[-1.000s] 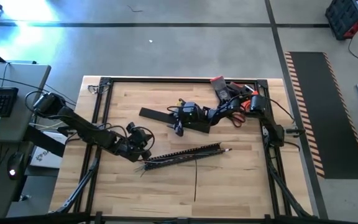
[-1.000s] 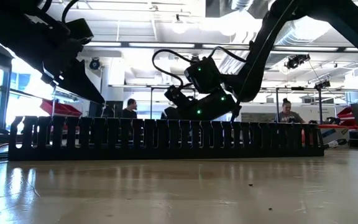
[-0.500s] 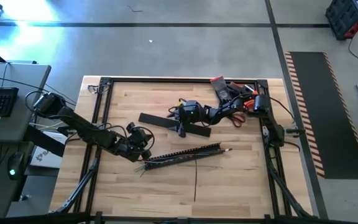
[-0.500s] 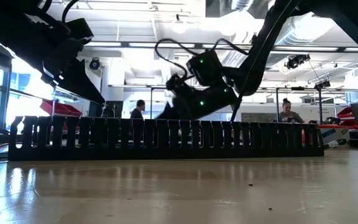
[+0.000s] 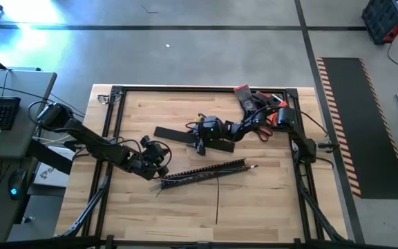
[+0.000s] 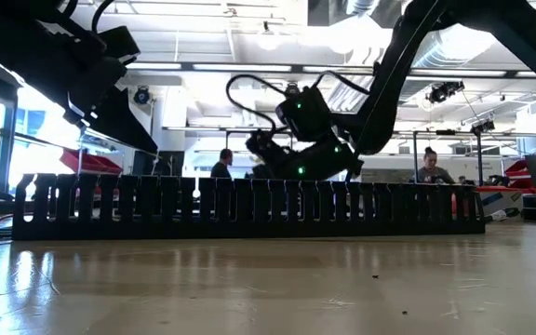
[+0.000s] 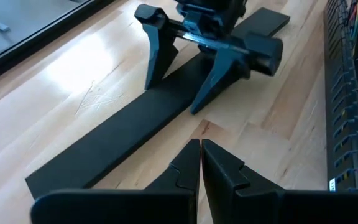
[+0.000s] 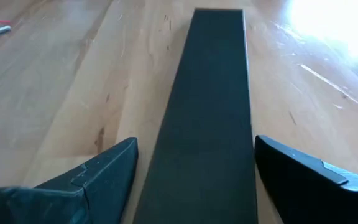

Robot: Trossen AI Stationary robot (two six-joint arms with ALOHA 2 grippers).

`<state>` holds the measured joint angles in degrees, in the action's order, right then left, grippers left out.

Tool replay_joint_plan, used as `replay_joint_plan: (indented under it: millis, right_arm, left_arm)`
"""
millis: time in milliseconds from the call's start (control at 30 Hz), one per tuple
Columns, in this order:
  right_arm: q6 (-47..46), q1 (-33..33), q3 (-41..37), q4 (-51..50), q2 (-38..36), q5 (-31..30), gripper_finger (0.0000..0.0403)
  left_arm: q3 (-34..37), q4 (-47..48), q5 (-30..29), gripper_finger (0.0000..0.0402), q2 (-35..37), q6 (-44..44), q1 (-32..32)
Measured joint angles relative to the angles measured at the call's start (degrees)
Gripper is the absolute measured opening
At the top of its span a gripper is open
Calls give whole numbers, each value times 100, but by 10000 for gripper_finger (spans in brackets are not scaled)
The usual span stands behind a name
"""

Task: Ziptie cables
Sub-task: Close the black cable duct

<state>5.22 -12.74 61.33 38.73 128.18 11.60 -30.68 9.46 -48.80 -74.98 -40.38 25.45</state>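
The bench (image 5: pixel 268 200) carries everything, and my two arms reach in from its opposite ends. Across its middle lies the black slotted duct (image 5: pixel 206 169), long axis running roughly along the bench's width and slightly slanted. The cables (image 5: pixel 216 181) lie with it: thin strands run along and out of the duct's end near my left arm, and one dark wire trails from the duct toward the front edge.

Farther back lies the flat black strip (image 8: pixel 210 112). My right claw (image 8: pixel 194 165) hangs low over it, fingers spread wide, one on each side, the strip's long axis running straight ahead between them. It grips nothing.

My left claw (image 7: pixel 201 163) is closed and empty, fingertips pressed together, sitting just beside the duct's cable end. It points toward the strip, away from the cables.

So the cables lie toward the front of the bench from my right claw, beyond the strip; I judge my left claw clearly nearer them.
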Motion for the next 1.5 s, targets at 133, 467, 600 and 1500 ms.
replay_joint_plan:
  millis: [133, 467, 600, 1500]
  right_arm:
    - [-4, -6, 25, -62, 114, -105, 309]
    - [62, -42, 60, 74, 594, -97, 227]
    - [69, -40, 59, 185, 634, -126, 214]
    - [513, 655, -44, -2439, -2199, 616, 214]
  left_arm:
    - [0, -37, 19, 0, 0, -4, -2]
    - [-17, -67, 20, 0, 0, -80, -2]
    - [-107, -63, 20, 0, 0, -35, -2]
    - [-588, 1232, -1491, 0, 2152, 459, 1308]
